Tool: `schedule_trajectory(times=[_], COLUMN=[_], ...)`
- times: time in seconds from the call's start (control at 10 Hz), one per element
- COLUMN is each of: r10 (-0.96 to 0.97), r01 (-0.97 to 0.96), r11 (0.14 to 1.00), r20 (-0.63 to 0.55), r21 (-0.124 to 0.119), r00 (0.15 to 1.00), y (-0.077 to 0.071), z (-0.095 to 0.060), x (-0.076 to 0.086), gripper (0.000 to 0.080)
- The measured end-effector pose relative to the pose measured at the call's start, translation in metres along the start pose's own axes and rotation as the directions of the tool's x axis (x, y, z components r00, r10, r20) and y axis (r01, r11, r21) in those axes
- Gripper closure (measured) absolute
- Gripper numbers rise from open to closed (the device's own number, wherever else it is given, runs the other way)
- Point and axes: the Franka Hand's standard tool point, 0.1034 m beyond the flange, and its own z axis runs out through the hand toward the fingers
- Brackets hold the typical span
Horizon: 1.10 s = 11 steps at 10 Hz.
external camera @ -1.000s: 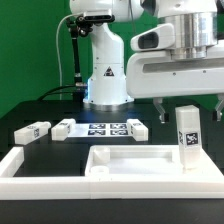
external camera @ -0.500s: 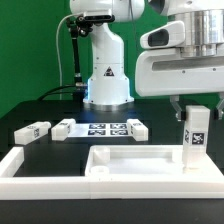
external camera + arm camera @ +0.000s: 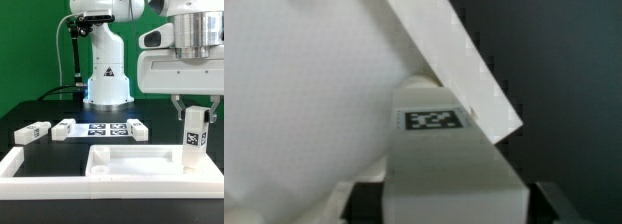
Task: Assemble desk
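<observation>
- gripper clamped on the top of an upright leg; the wrist view shows that leg filling the gap between the jaws
- leg stands at the panel's end on the exterior view's right, foot at the corner; whether it is seated there I cannot tell
- no other leg stands on the panel; spare legs lie flat on the table by the marker board
- judged early: at most one leg placed; the rest left to fetch and fit
</observation>
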Motion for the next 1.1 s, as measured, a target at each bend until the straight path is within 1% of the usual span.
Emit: schedule_trajectory(times=[0.1, 0.2, 0.3, 0.4, 0.5, 0.6, 0.7, 0.8, 0.9, 1.0, 1.1], r10=[0.179, 0.346, 0.464, 0.568, 0.619, 0.608, 0.571, 0.441, 0.295, 0.149, 0.085], r01=[-0.179, -0.348, -0.468, -0.573, -0.623, -0.613, -0.575, -0.443, -0.295, -0.15, -0.085], r11=[0.984, 0.937, 0.883, 0.819, 0.782, 0.79, 0.817, 0.896, 0.955, 0.988, 0.996], r20=[0.026, 0.057, 0.081, 0.099, 0.101, 0.1, 0.099, 0.059, 0.032, 0.018, 0.016], r21=[0.015, 0.029, 0.034, 0.029, 0.022, 0.023, 0.027, 0.027, 0.023, 0.021, 0.023], r00=[0.984, 0.936, 0.882, 0.817, 0.779, 0.788, 0.815, 0.896, 0.955, 0.989, 0.996], y=[0.0, 0.0, 0.001, 0.001, 0.0, 0.0, 0.0, 0.0, -0.002, -0.003, -0.003], z=[0.0, 0.0, 0.001, 0.001, 0.001, 0.001, 0.002, 0.003, 0.004, 0.005, 0.005], x=[0.001, 0.004, 0.006, 0.007, 0.006, 0.005, 0.004, -0.001, -0.008, -0.011, -0.01], gripper=[0.0503, 0.0503, 0.0502, 0.0502, 0.0502, 0.0502, 0.0502, 0.0399, 0.023, 0.023, 0.0162])
